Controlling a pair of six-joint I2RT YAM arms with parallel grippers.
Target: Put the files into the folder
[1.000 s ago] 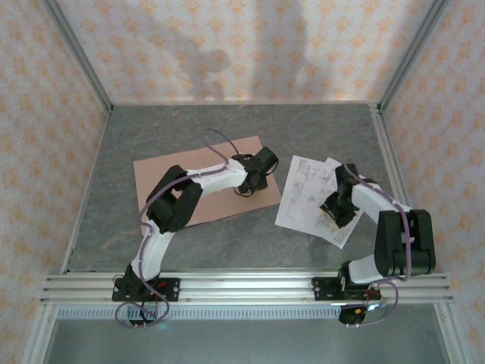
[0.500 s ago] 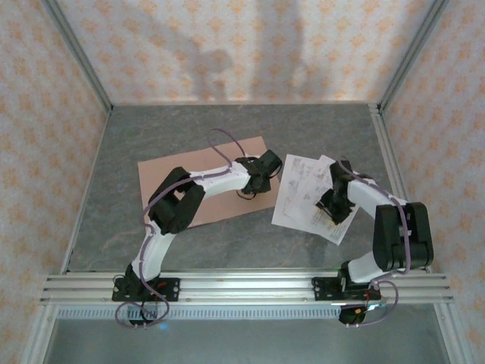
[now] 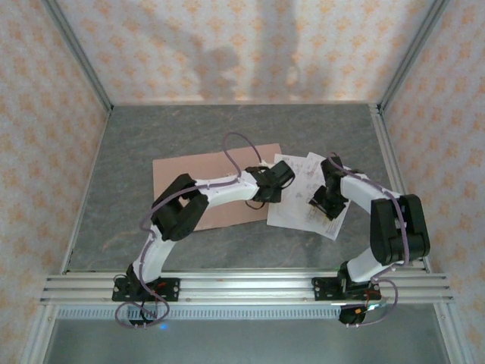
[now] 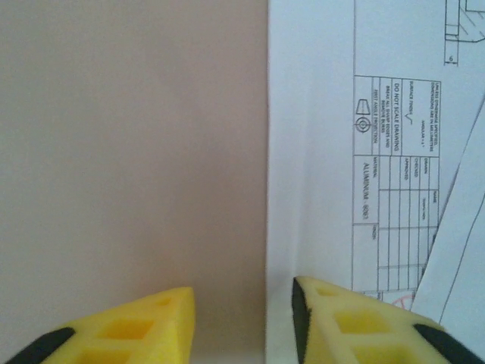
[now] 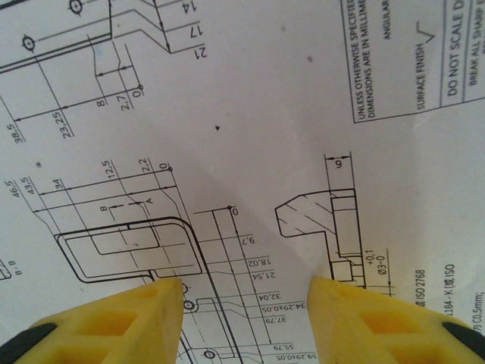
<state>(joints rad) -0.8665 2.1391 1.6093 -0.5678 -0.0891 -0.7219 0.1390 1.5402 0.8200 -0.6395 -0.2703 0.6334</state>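
Note:
The salmon folder (image 3: 195, 164) lies flat on the grey table, left of centre. The files (image 3: 292, 206), white sheets with line drawings, lie fanned just to its right, their left edge meeting the folder's right edge. My left gripper (image 3: 274, 183) is down at that seam. In the left wrist view it (image 4: 242, 322) stands open, one finger over the folder (image 4: 136, 152) and the other over a file (image 4: 318, 136). My right gripper (image 3: 323, 203) rests on the files. It (image 5: 246, 318) is open, with both yellow fingertips low over a printed drawing (image 5: 250, 114) and nothing between them.
Patterned walls with metal frame posts close in the grey table (image 3: 151, 125) on three sides. An aluminium rail (image 3: 242, 285) carrying both arm bases runs along the near edge. The left arm's elbow (image 3: 178, 216) lies across the folder's near part.
The folder and my left gripper have slid right, up to the files. My right gripper and the files have shifted left and a little farther from the rail.

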